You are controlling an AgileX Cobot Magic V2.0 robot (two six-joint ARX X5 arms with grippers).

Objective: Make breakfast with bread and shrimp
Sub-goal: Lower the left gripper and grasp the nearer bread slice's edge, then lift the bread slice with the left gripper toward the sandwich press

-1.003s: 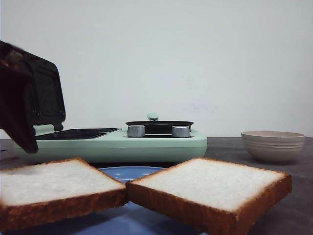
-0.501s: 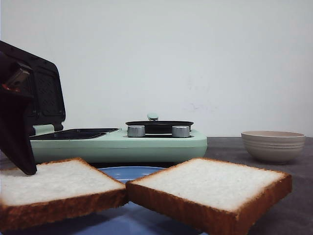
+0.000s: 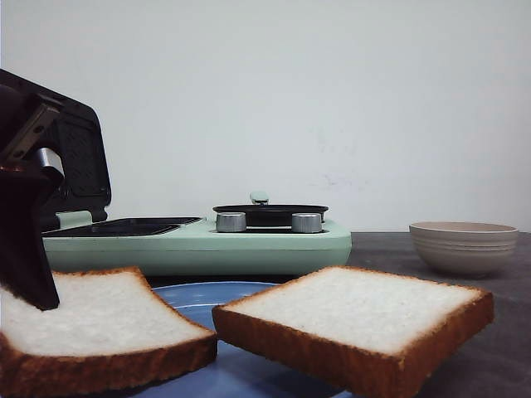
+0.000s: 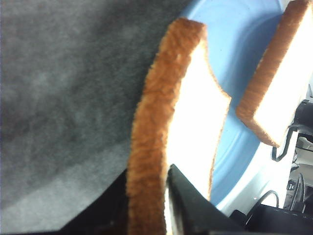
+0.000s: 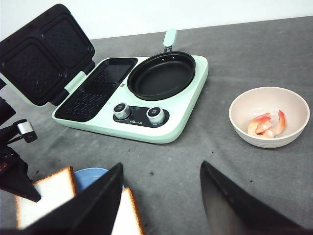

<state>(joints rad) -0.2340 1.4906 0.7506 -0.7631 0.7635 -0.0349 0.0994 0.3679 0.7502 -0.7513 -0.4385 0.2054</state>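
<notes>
Two bread slices lie on a blue plate [image 3: 207, 292]. My left gripper [image 3: 29, 286] is shut on the outer edge of the left slice [image 3: 99, 319]. In the left wrist view the crust [image 4: 156, 147] sits between the black fingers [image 4: 193, 208], with the gripper [image 4: 151, 208] clamped on it. The right slice [image 3: 357, 319] lies free; it also shows in the left wrist view [image 4: 279, 83]. The shrimp [image 5: 266, 125] lie in the beige bowl [image 5: 244, 105]. My right gripper [image 5: 161, 196] is open and empty, high above the table near the plate.
A mint-green sandwich maker [image 5: 190, 98] stands behind the plate, its black lid [image 5: 44, 54] open and a round black pan [image 5: 161, 76] on its right half. The beige bowl [image 3: 463, 246] stands on the grey table at the right.
My left gripper has come down onto the left slice and closed on its edge. The slice has tilted and shifted a little. The right slice has not moved.
</notes>
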